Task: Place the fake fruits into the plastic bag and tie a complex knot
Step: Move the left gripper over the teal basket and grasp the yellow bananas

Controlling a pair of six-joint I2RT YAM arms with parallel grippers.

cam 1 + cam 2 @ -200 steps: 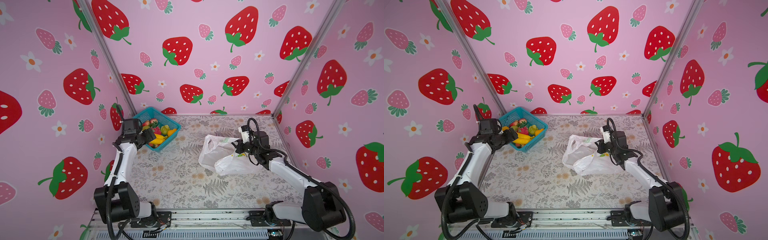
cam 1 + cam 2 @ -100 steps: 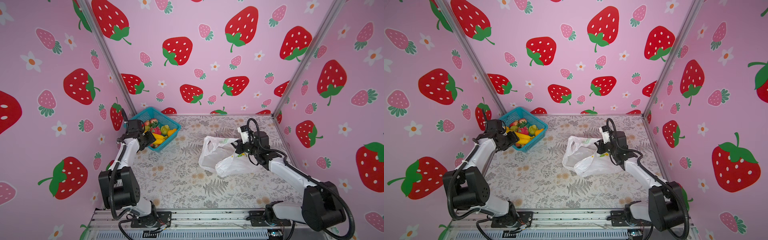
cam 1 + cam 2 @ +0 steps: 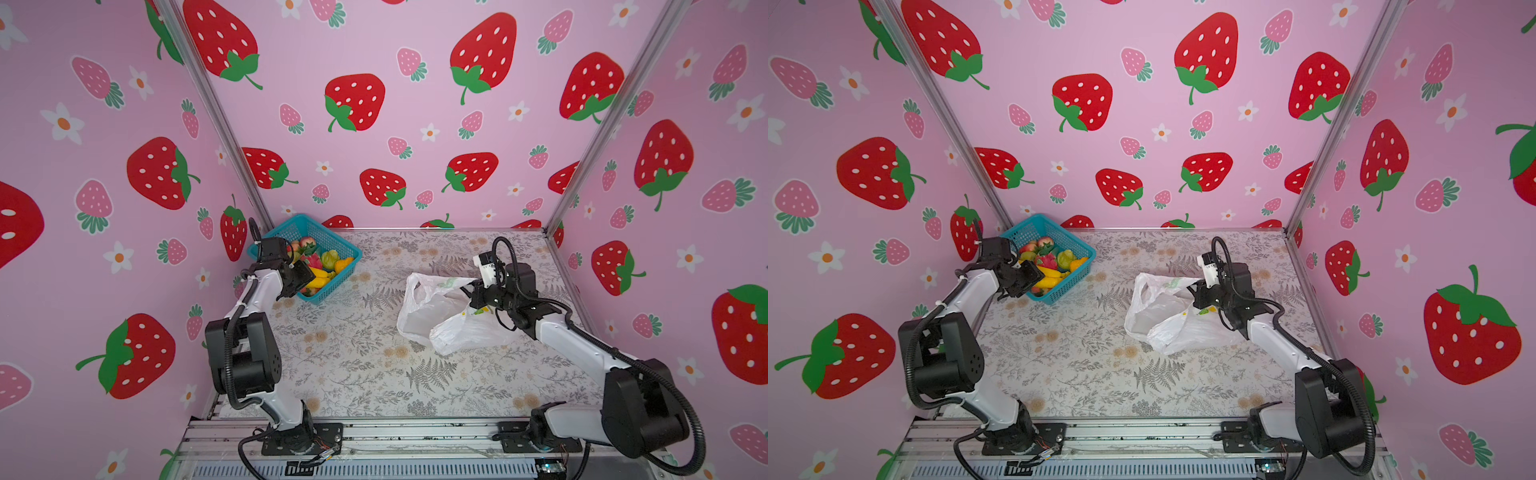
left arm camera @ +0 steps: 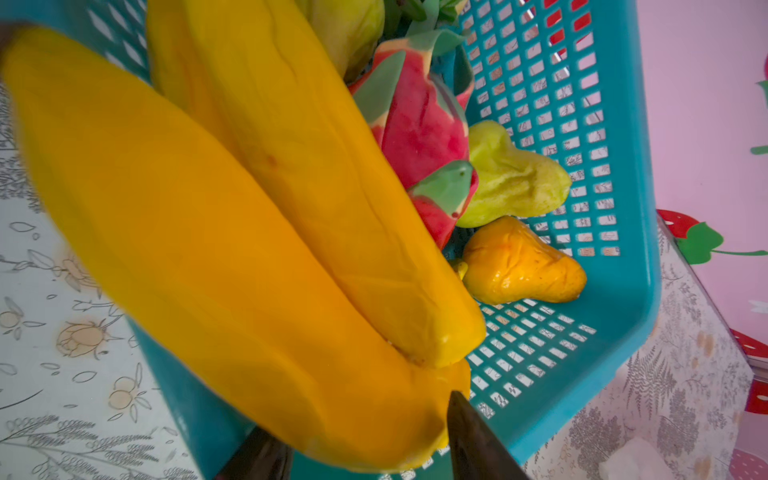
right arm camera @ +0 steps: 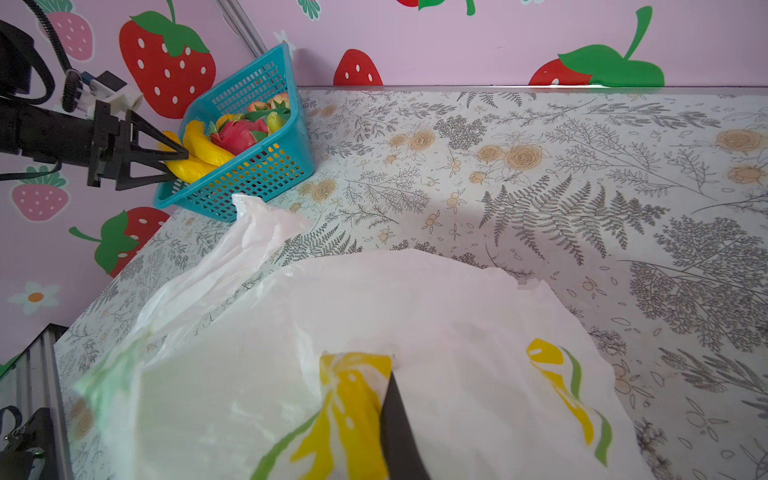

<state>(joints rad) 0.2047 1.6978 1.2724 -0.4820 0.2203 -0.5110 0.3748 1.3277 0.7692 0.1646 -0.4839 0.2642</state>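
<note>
Teal basket, yel. bananas, lemon-print bag

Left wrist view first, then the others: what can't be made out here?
- Left wrist view: left gripper pads cut off by the bottom edge and covered by the yellow plastic banana bunch; contact unclear.
- Right wrist view: one finger of the right gripper shows; the translucent white lemon-print plastic bag hides the second.
- Both top views: bag's folds hide its inside.
- Teal mesh basket: top fake fruits bury the lower ones.

teal mesh basket, perhaps tilted, fern-print tabletop, strawberry-print pink walls
</note>
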